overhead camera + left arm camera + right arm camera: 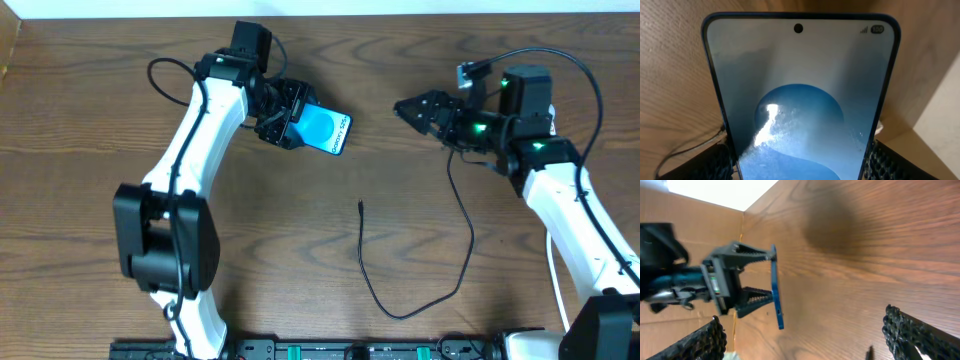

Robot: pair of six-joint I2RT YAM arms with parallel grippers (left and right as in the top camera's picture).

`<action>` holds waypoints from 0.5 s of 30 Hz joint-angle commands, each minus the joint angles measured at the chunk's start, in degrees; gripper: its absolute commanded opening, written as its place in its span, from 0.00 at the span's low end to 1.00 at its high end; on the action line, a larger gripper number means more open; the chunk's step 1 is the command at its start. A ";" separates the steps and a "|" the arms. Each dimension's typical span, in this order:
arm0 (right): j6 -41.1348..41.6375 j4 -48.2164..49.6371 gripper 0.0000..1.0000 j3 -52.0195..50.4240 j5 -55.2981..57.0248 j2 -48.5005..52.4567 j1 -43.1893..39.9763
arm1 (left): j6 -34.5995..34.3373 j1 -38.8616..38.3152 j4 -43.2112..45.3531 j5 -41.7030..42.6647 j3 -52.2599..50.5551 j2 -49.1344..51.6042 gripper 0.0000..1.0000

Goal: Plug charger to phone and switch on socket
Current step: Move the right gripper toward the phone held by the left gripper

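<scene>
HANDING OVER THE PHONE: The left end effector (287, 118) clamps the phone (326, 130) by its long edges at the far left-centre of the wooden counter (300, 250), with the blue screen tilted up toward the overhead camera. The phone clears the wood. At the far right, the right end effector (420, 108) hangs spread wide and empty, pointing left at the phone. The charger cable (400, 312) lies loose on the counter between the arms. Its plug tip (360, 206) rests near the middle, well apart from both end effectors, and the black line loops toward the near edge and back up under the right arm. Neither the adapter nor the socket is clearly seen in any view.

The job in hand appears to be passing the phone to the right end effector. Whichever end effector later takes the plug would do well to come down just behind the plug tip with its jaws across the cable, not along it. It should pinch close enough that the tip does not droop, yet leave the metal end free. In the left wrist view, the front-camera hole of the phone (800, 100) points away from the fingers (890, 162). The charging port therefore probably sits at the held end, close to the palm. The approach there looks tight, so a firm hold and a slow, straight push should matter more than speed.
</scene>
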 commanded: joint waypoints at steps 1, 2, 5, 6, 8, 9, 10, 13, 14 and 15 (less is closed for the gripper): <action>1.16 0.72 0.99 1.01 0.13 0.83 2.62 | -4.85 -1.40 -0.17 -2.97 0.39 -3.19 0.07; 1.16 0.74 0.99 1.01 0.81 0.83 3.30 | -5.55 -1.77 -0.17 -2.95 0.39 -3.48 0.07; 1.16 0.98 0.99 1.01 3.17 0.83 5.66 | -7.67 -3.02 -0.17 -2.95 0.39 -3.76 0.07; 1.14 1.22 0.99 1.01 3.67 0.83 6.38 | -8.39 -3.54 -0.20 -2.95 0.39 -3.76 0.07; 0.94 1.33 0.99 1.01 4.87 0.83 7.87 | -9.44 -4.48 -0.17 -2.95 0.39 -3.76 0.07; 0.57 1.33 0.99 1.01 5.60 0.83 8.61 | -9.94 -4.96 -0.17 -2.93 0.39 -3.76 0.07; 0.24 1.36 0.99 1.01 6.29 0.83 9.31 | -10.27 -5.40 -0.13 -2.91 0.39 -3.76 0.07; -1.11 1.31 0.99 1.01 8.83 0.83 11.15 | -10.82 -6.56 0.04 -2.43 0.39 -3.76 0.07; -1.53 1.31 0.99 1.01 9.55 0.83 11.65 | -11.08 -6.88 0.02 -2.01 0.39 -3.76 0.07; -1.86 1.33 0.99 1.01 10.14 0.83 12.13 | -11.19 -7.15 0.04 -1.31 0.39 -3.76 0.07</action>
